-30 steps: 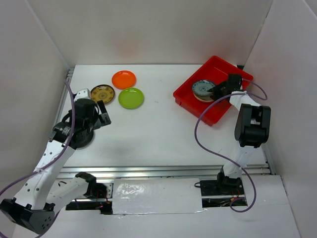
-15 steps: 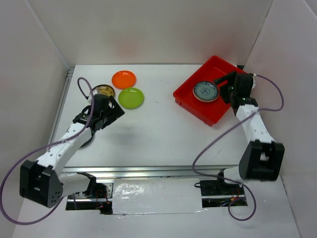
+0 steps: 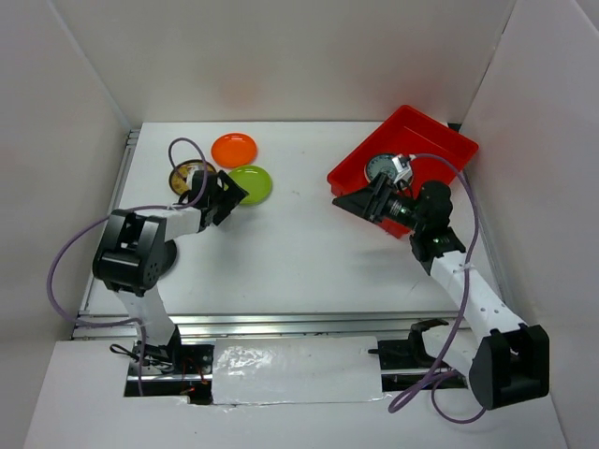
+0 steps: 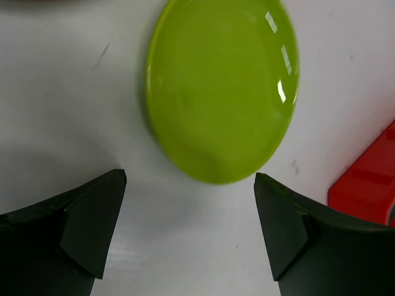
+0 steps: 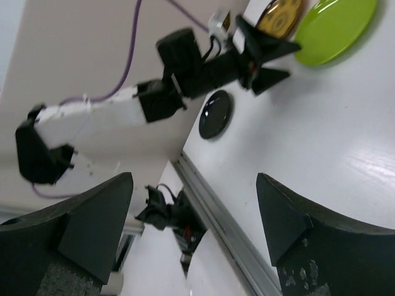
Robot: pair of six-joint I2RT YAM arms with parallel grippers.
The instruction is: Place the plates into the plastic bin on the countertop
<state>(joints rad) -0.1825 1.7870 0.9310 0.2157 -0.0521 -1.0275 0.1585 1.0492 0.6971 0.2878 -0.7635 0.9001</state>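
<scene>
The red plastic bin [image 3: 432,150] stands at the back right of the white countertop [image 3: 299,253] and holds a patterned plate [image 3: 379,166]. An orange plate [image 3: 234,150], a lime green plate [image 3: 253,184] and a brown-gold plate [image 3: 185,176] lie at the back left. My left gripper [image 3: 232,198] is open and empty, just short of the lime plate's [image 4: 222,86] near edge, jaws [image 4: 191,228] wide apart. My right gripper [image 3: 356,201] is open and empty over the bin's front-left corner, facing left. The right wrist view [image 5: 194,228] shows both fingers wide apart with my left arm and plates beyond.
A dark round plate [image 5: 216,114] lies on the counter near the left arm [image 5: 185,68], which partly hides it from above. The metal rail [image 3: 299,323] runs along the front edge. White walls close in the back and both sides. The bin's corner [image 4: 364,185] shows in the left wrist view.
My left gripper has swung down and right to the lime plate's edge. My right gripper has drawn out of the bin toward its front-left corner, leaving the patterned plate inside.
</scene>
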